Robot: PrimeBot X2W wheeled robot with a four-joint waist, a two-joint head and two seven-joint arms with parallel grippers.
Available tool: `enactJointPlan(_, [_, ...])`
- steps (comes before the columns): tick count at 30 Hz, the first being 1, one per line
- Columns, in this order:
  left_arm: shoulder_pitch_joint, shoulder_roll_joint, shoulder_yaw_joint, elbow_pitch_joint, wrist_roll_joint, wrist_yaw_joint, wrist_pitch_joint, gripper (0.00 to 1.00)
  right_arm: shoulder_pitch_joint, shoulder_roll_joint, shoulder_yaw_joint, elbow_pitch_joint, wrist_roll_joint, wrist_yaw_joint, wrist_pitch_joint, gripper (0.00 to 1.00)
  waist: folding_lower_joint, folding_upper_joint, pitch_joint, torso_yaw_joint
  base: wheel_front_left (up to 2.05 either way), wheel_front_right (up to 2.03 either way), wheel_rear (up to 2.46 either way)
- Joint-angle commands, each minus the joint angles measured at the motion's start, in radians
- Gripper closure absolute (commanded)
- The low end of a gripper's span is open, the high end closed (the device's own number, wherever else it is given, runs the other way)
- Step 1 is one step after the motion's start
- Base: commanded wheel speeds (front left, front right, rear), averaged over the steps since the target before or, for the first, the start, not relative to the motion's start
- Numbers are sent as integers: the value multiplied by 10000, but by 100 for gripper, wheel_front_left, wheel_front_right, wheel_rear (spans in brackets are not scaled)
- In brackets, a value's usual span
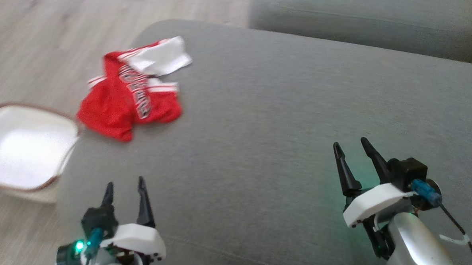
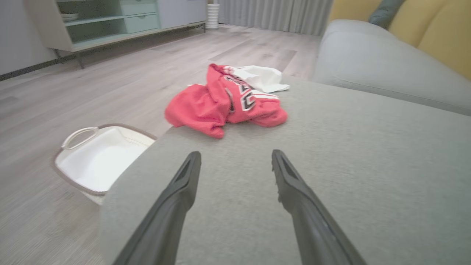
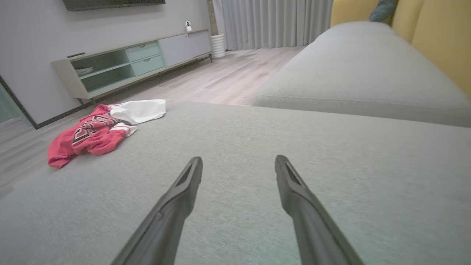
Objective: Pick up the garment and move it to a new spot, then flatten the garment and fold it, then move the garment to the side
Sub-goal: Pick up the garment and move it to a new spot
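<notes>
We cannot read the lettering on the crumpled red and white jersey garment (image 1: pixel 127 95), for it folds into the creases and the head view is smeared. The white plastic basket with a brown rim (image 1: pixel 29 145) is cut off by that view's left edge, and its bottom edge cuts off the silver forearms behind the left gripper (image 1: pixel 125 181) and the right gripper (image 1: pixel 349 142). In the right wrist view the top edge cuts the dark flat screen (image 3: pixel 110 3) on the wall, and the small white object (image 3: pixel 188 26) on the long grey-green cabinet (image 3: pixel 140 59) looks like a security camera.
</notes>
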Motion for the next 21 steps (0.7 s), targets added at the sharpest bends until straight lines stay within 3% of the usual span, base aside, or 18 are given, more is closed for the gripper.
enactJointPlan(1, [-232, 75, 483, -261, 26, 15, -53, 0, -365, 8, 276, -317, 69, 65, -108, 0, 0, 0, 229, 1145, 0, 0, 0])
enactJointPlan(6, [-163, 75, 887, -248, -36, -72, -53, 0, -546, 8, 542, -354, 80, 65, -108, 0, 0, 0, 517, 1969, 0, 0, 0])
enactJointPlan(10, [-313, 75, 1321, -178, -131, -193, -53, 0, -722, 8, 792, -373, 67, 65, -109, 0, 0, 0, 811, 2135, 0, 0, 0])
enactJointPlan(15, [-910, 75, 2021, 75, -421, -539, -53, 0, -1042, 8, 1069, -509, -74, 65, -109, 0, 0, 0, 1308, 1828, 0, 0, 0])
enactJointPlan(21, [-2200, 86, 2650, 718, -391, -1091, -53, 0, -1529, 9, 1391, -945, -427, 65, -109, 0, 0, 0, 2247, 917, 0, 0, 0])
